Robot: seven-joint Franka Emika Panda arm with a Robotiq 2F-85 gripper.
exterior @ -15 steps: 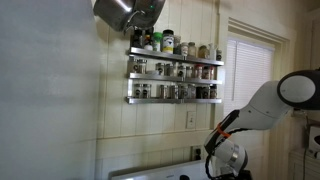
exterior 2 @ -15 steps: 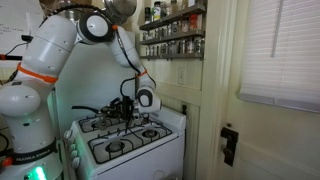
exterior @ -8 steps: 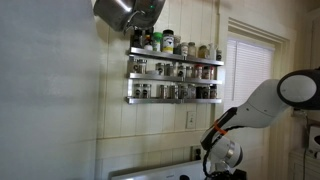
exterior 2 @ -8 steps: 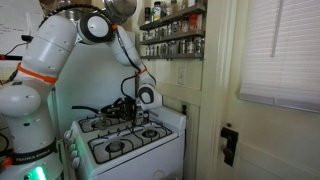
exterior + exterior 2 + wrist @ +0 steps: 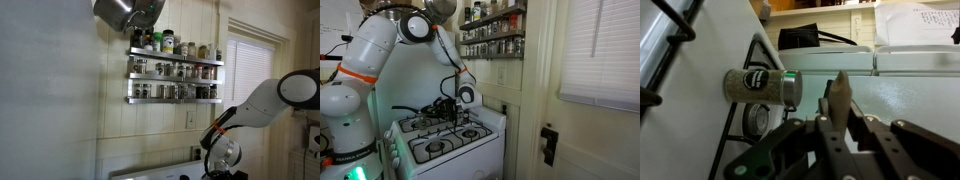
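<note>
In the wrist view my gripper (image 5: 840,92) is partly shut, its two fingertips a little apart, most likely with something held between them. Left of it, clear of the fingers, is a small spice jar (image 5: 760,86) with brownish contents and a silver lid, resting on the white stove top (image 5: 910,95) beside a black burner grate (image 5: 750,120). In one exterior view the gripper (image 5: 448,106) (image 5: 214,168) hangs low over the back of the stove (image 5: 445,145). The jar cannot be made out there.
Spice racks (image 5: 172,80) (image 5: 492,35) full of jars hang on the wall above the stove. A metal pot (image 5: 125,12) sits at the top of an exterior view. A blinded window (image 5: 250,70) and a door (image 5: 585,100) lie to the side. Black cables (image 5: 805,38) run behind the stove.
The gripper and forearm have shifted slightly sideways over the back of the stove. Nothing else has moved.
</note>
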